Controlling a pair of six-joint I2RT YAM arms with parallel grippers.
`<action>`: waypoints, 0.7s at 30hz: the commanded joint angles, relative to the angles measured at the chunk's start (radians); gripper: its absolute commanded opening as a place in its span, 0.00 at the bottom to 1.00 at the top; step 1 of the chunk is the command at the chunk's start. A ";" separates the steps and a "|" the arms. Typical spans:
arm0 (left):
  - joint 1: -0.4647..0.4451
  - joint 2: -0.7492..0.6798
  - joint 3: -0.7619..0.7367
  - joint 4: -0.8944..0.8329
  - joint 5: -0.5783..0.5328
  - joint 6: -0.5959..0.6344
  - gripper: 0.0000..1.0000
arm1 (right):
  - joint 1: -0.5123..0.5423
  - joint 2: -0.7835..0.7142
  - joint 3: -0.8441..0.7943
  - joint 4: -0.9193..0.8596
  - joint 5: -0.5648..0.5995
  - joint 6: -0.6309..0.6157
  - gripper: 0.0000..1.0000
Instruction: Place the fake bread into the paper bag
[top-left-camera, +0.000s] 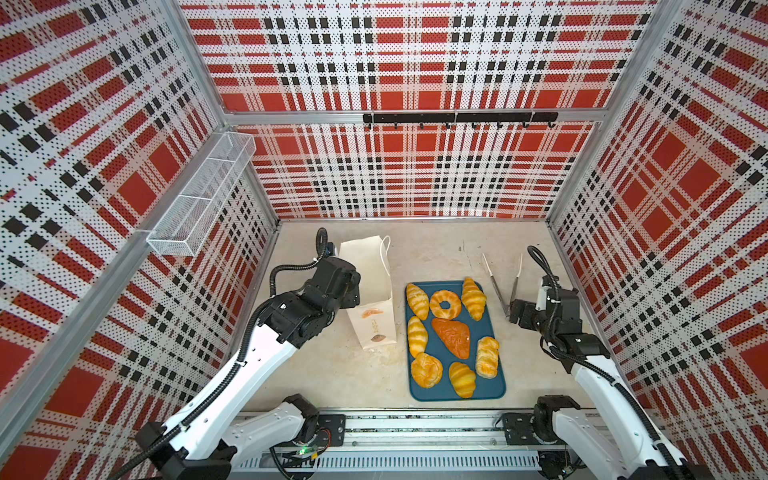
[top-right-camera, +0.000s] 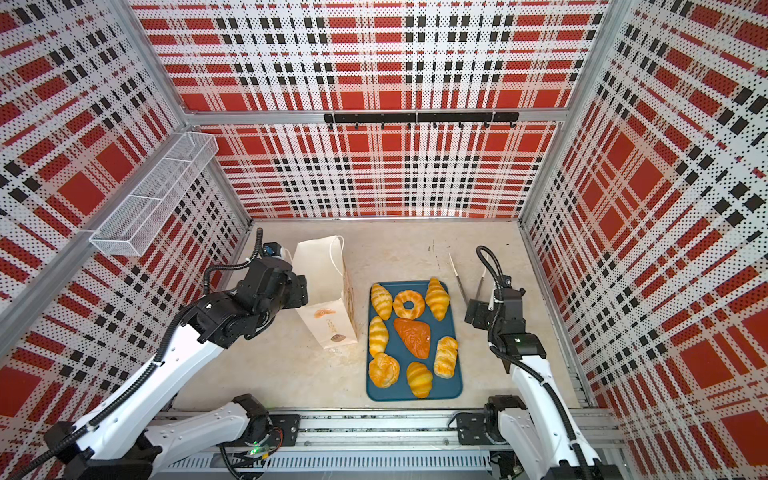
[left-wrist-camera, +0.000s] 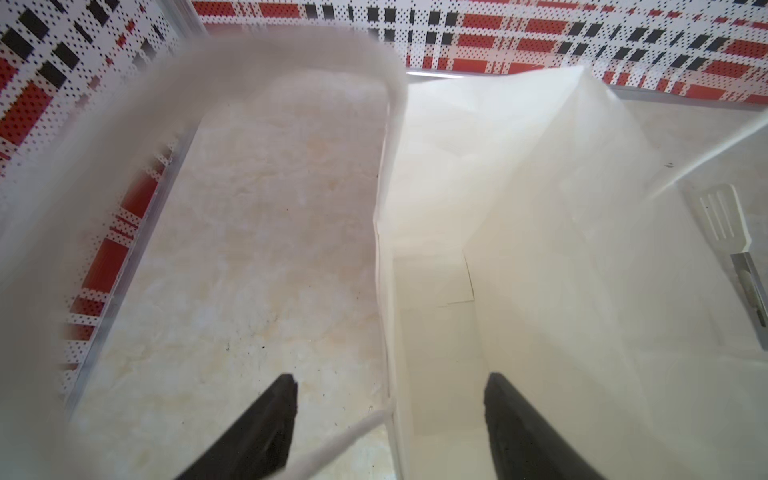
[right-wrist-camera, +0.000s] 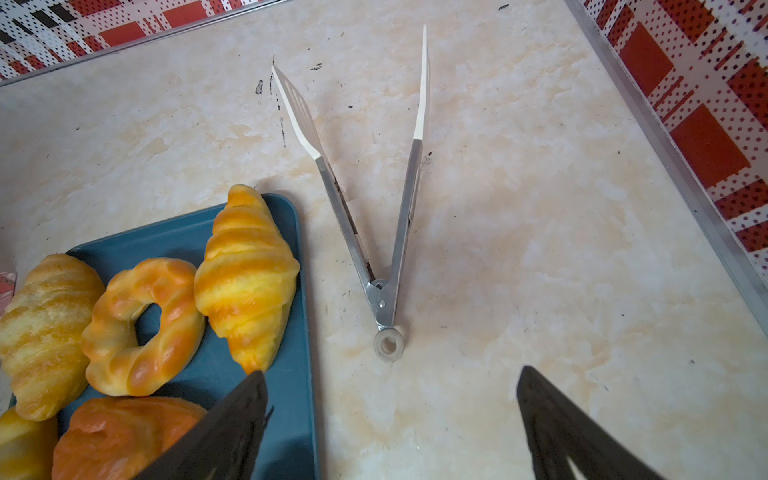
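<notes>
Paper bag (top-left-camera: 372, 328), bread prints: left gripper (left-wrist-camera: 390, 378) fingers apart astride its wall. Fake bread (top-left-camera: 453, 336) beside bag; right gripper (right-wrist-camera: 391, 372) beyond, fingers apart.

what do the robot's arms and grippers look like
The left arm and the right arm have white shells on the long links and black blocky joints and wrists. A black ribbed cable hose runs along each arm, held by white ties. The left gripper and right gripper each end in two matte black fingers that taper to narrow tips.
</notes>
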 joint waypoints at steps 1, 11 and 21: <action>0.022 0.006 -0.004 0.030 0.035 -0.014 0.66 | 0.003 0.001 0.033 0.019 0.015 -0.017 0.95; 0.071 0.031 -0.017 0.067 0.095 0.011 0.36 | 0.003 0.012 0.034 0.016 0.026 -0.020 0.95; 0.153 0.039 -0.041 0.135 0.184 0.029 0.07 | 0.001 0.023 0.034 0.014 0.035 -0.020 0.95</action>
